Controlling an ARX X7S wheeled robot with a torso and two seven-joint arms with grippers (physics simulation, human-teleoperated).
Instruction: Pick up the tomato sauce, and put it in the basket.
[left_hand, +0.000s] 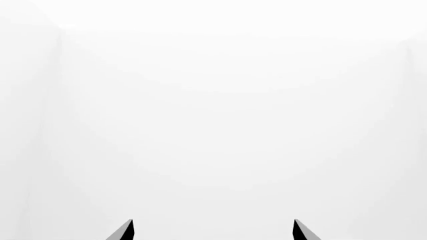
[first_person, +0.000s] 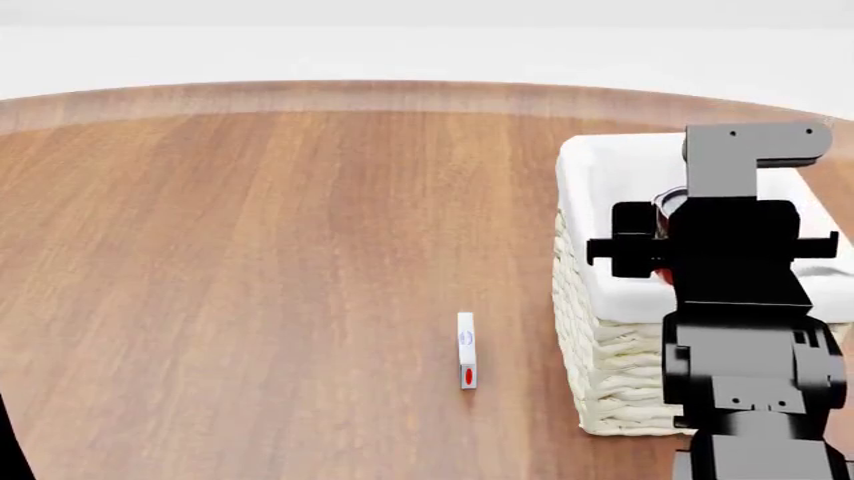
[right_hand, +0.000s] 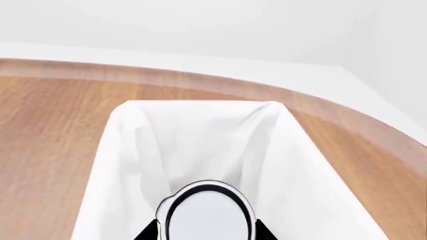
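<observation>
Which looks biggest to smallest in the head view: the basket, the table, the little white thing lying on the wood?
1. Table: fills most of the picture.
2. Basket: partly hidden behind the right arm.
3. Small white object with a red mark: smallest.

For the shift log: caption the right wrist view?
Right end effector holds the tomato sauce above the basket.

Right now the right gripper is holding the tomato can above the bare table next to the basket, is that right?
Not quite. The right gripper holds the tomato sauce above the inside of the basket, over its white liner, not over the table. The right wrist view shows this.
</observation>
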